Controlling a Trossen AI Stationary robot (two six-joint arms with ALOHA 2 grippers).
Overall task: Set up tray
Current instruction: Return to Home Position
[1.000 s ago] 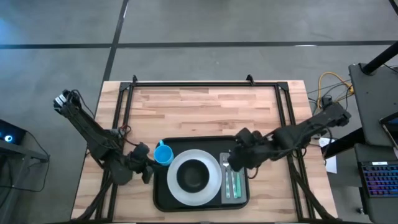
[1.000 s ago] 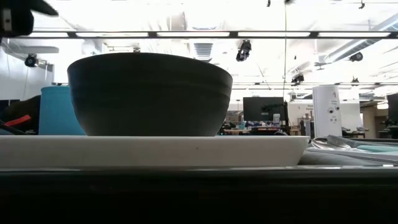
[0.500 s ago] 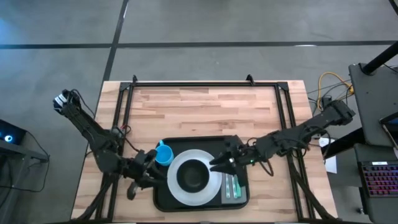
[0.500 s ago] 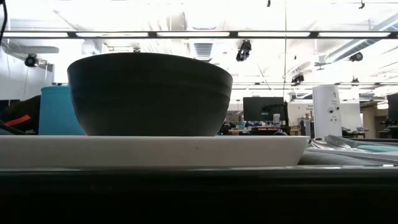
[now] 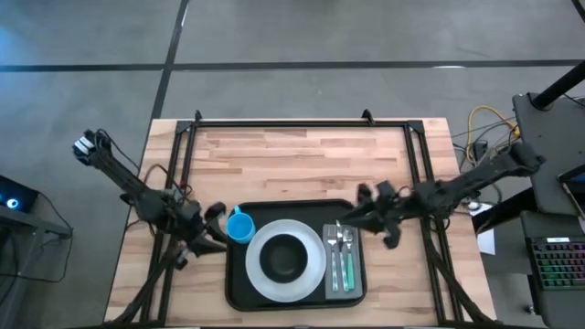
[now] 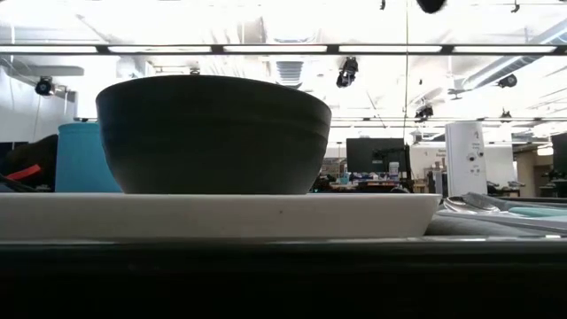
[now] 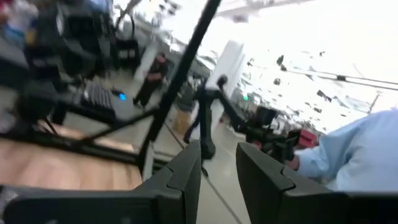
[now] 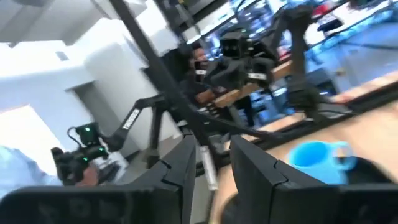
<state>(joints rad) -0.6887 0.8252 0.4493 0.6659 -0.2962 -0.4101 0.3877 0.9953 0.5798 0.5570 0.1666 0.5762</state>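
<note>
The black tray (image 5: 239, 285) lies near the table's near edge. On it a white plate (image 5: 260, 274) carries a dark bowl (image 5: 285, 259), which fills the low view as bowl (image 6: 213, 133) on plate (image 6: 217, 215). A blue cup (image 5: 240, 225) stands at the tray's far left corner and shows as cup (image 8: 314, 152). A grey napkin (image 5: 357, 274) with cutlery (image 5: 340, 256) lies on the tray's right side. My left gripper (image 5: 216, 228) hovers just left of the cup, slightly open and empty. My right gripper (image 5: 352, 217) hovers off the tray's far right corner, also slightly open and empty.
Black frame rails (image 5: 302, 123) run along the table's far, left and right edges. Bare wood (image 5: 302, 164) lies between the tray and the far edge. A person's light blue sleeve (image 7: 354, 155) shows beyond the table, and a keyboard (image 5: 558, 265) sits off to the right.
My right gripper reached in over the plate's right rim, then drew back toward the table's right edge, clear of the napkin. My left gripper dipped beside the tray's left rim, then rose. Tray, plate, bowl, cup and cutlery stayed put.
</note>
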